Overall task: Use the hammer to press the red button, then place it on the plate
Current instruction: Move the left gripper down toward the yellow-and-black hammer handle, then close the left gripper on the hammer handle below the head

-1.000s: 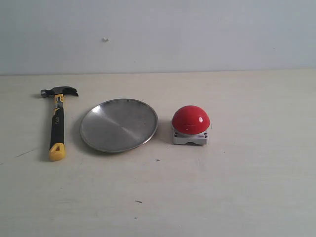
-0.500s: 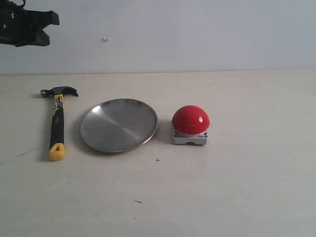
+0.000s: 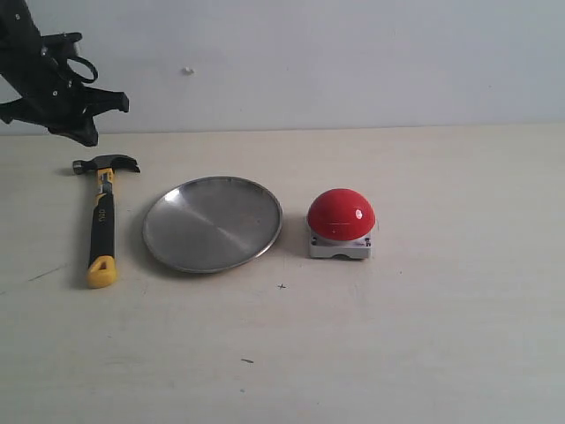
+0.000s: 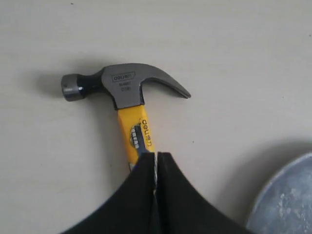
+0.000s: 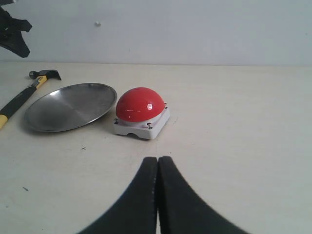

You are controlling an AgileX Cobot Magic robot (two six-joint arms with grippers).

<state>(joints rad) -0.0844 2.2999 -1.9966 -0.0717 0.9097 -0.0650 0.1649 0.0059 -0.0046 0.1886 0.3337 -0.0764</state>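
Looks like a robotics lab bench — plain pale tabletop [image 3: 424,336] against a blank white wall [image 3: 353,62], three unrelated props set in a row: hammer [image 3: 103,225], plate [image 3: 212,223], red button [image 3: 341,215] — and a black robot arm [image 3: 31,75] above one corner.

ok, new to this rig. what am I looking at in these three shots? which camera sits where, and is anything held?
It is a robot with two arms, each ending in a gripper. The wide shot comes from a camera off the arms, facing the table. The other two come from a camera on each wrist, looking out past that arm's gripper. On the table, left to right in the wide shot, are a hammer, a silver plate and a red button. The left gripper hovers over the hammer, shut. The right gripper faces the button, also shut. Nothing is held.
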